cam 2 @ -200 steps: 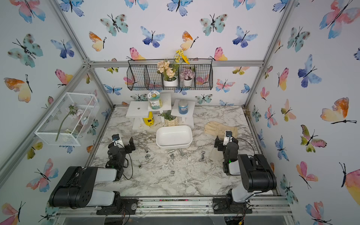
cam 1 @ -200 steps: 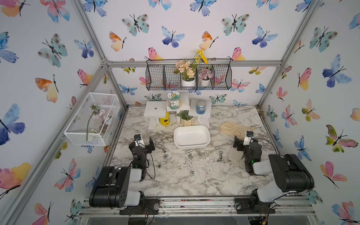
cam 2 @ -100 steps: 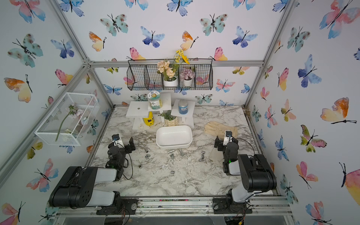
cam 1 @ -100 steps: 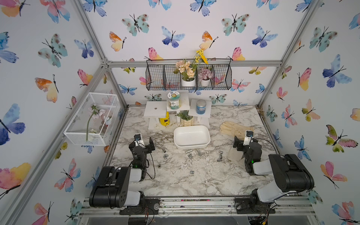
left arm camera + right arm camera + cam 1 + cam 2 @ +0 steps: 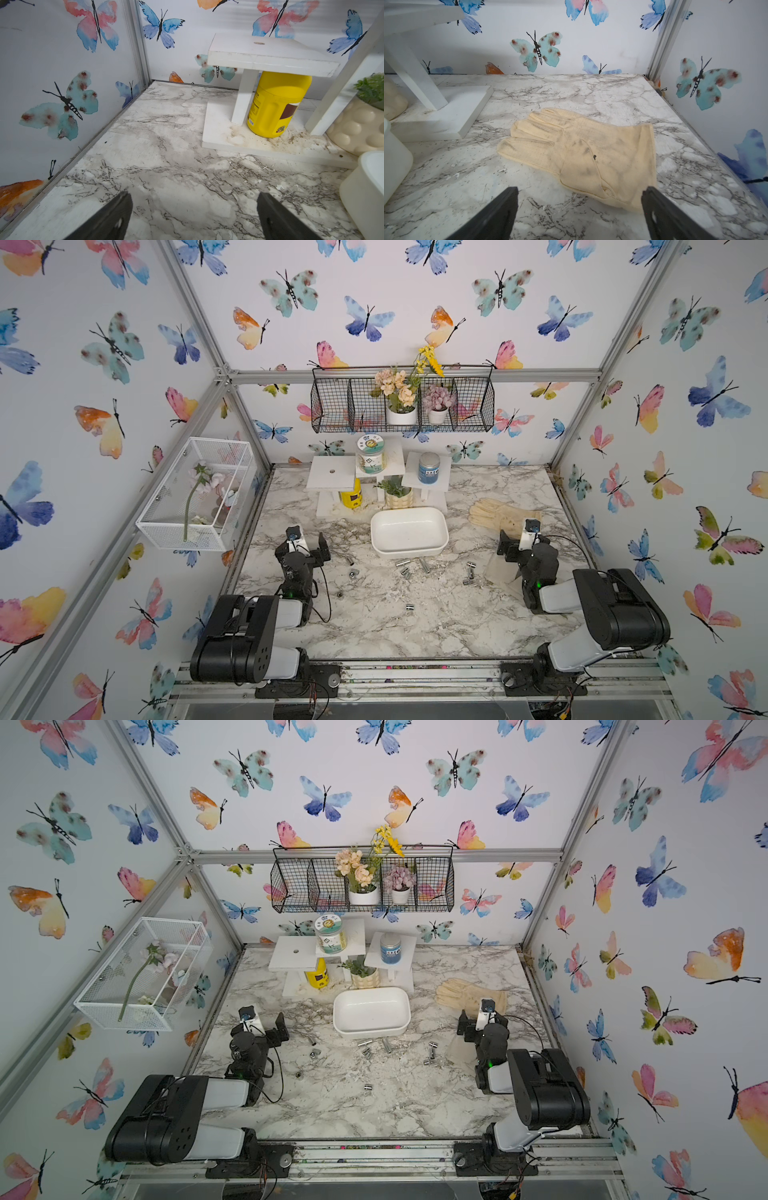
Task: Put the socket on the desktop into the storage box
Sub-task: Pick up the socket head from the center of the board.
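Desktop (image 5: 415, 626): smooth white slab with grey-black marble veining, scuffed in places. Shallow glossy white storage box (image 5: 409, 551), with rounded corners and solid walls, sits at mid-table, long axis left-right. Small shiny steel cylindrical sockets (image 5: 424, 565) lie scattered on the slab just near of the box, some further right. The marked one lies on its side, long axis roughly near-far. Left gripper (image 5: 194, 194) has its black jaws spread wide and empty, over bare marble left of the box. Right gripper (image 5: 579, 188) is equally wide and empty, beside a limp cream cloth glove (image 5: 581, 153), grey-smudged and lying flat.
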`<control>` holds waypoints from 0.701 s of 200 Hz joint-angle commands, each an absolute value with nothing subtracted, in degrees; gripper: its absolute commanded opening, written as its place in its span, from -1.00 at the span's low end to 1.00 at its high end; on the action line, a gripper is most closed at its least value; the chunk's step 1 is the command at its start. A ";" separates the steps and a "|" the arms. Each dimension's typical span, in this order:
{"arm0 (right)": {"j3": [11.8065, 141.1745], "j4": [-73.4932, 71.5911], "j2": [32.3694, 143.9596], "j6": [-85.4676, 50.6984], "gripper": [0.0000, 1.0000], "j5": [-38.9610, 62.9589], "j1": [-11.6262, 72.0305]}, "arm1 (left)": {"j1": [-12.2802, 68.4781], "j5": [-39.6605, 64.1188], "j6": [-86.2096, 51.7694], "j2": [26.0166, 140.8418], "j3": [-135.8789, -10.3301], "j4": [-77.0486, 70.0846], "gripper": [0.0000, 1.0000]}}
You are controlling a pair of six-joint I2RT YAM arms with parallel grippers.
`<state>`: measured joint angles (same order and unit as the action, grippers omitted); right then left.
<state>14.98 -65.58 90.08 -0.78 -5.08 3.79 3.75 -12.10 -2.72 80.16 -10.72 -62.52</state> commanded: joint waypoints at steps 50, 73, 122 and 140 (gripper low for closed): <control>29.37 -37.09 77.76 -5.96 0.96 -4.22 3.87 | 3.60 -15.19 -11.81 70.66 -27.90 -28.85 0.97; 35.12 -28.34 74.10 -9.20 0.96 0.54 3.87 | 3.21 -15.53 -24.81 65.69 -29.92 -22.10 0.97; 45.23 -8.98 68.46 -32.77 0.96 5.56 3.85 | 1.52 -7.51 -43.61 61.82 -37.11 -4.63 0.97; 46.88 -7.08 68.67 -33.65 0.91 14.48 3.86 | 2.61 0.37 -41.50 63.57 -41.48 1.10 0.98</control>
<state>44.80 -17.10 68.69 -25.34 3.77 3.79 1.67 -12.84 -39.90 62.35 -36.25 -9.54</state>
